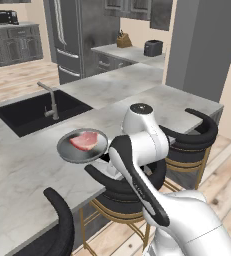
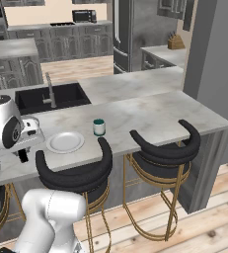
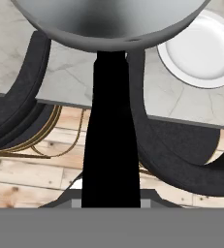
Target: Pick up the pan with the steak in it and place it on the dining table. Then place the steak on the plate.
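1 pan (image 1: 82, 146), 1 steak (image 1: 85, 140), 1 plate (image 2: 65, 142), 1 cup (image 2: 99, 127), 1 sink (image 2: 51, 97), 3 stools (image 2: 166, 148)

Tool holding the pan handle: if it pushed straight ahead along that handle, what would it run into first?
Nothing of its own, likely: the tool is shut on the pan. The pan leads, over the dining table, with the plate off to the side. Depth is unclear.
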You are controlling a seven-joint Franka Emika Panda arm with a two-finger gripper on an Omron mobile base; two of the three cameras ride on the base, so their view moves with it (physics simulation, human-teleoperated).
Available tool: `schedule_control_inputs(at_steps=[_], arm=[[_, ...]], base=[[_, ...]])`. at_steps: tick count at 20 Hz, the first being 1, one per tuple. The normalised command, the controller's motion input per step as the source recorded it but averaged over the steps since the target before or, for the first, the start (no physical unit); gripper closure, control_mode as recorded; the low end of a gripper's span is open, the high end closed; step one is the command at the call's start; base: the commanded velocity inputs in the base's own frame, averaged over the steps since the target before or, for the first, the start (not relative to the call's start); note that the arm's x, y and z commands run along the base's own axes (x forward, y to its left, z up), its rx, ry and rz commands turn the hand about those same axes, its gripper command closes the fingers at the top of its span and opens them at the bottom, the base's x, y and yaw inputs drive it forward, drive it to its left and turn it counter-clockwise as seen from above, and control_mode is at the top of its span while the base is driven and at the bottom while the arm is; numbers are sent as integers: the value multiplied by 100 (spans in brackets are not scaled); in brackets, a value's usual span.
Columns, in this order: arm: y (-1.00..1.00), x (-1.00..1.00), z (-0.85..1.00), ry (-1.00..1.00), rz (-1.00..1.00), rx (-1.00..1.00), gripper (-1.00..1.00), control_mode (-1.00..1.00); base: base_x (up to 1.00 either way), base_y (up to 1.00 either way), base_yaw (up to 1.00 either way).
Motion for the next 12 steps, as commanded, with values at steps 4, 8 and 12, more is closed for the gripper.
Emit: schedule_control_inputs(at_steps=[4, 8, 12], arm=[[15, 9, 0, 0, -3, -1, 100, -100], [26, 1, -7, 1, 0, 1, 100, -100], [72, 5, -24, 2, 0, 0, 100, -100]], base=[[0, 0, 0], [0, 0, 0], [0, 0, 0]])
